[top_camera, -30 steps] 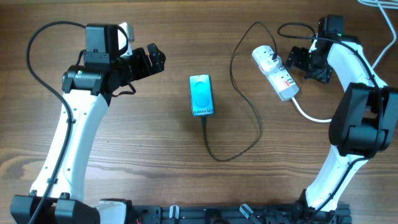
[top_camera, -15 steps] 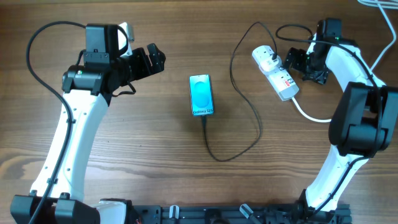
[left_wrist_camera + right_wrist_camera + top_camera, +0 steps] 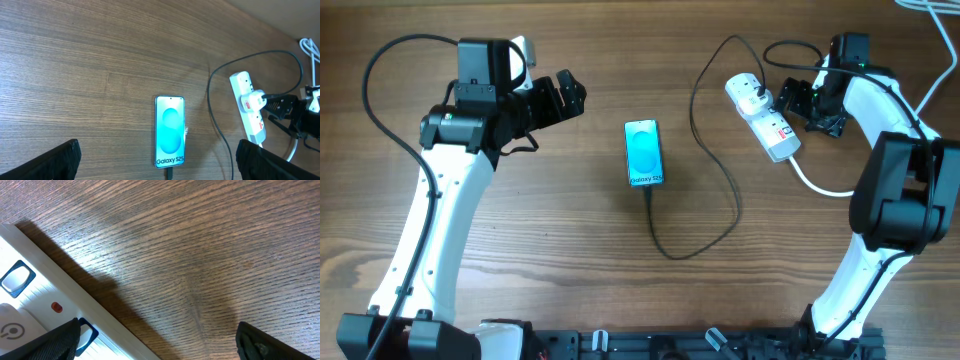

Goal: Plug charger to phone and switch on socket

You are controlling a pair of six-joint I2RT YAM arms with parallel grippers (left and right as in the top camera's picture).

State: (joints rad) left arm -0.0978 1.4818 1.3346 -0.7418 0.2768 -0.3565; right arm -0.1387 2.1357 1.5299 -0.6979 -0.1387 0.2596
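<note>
The right pincer (image 3: 798,102) sits spread wide just beside the socket (image 3: 767,120), near the far right corner of the counter (image 3: 570,260), pinching nothing. Whether a fingertip touches the strip I cannot tell. The left pincer (image 3: 563,95) hangs spread and empty toward the far left. The phone (image 3: 643,152) lies screen-up mid-counter. The charger (image 3: 737,218) loops from its white plug (image 3: 753,95) in the socket to the phone's near end.
</note>
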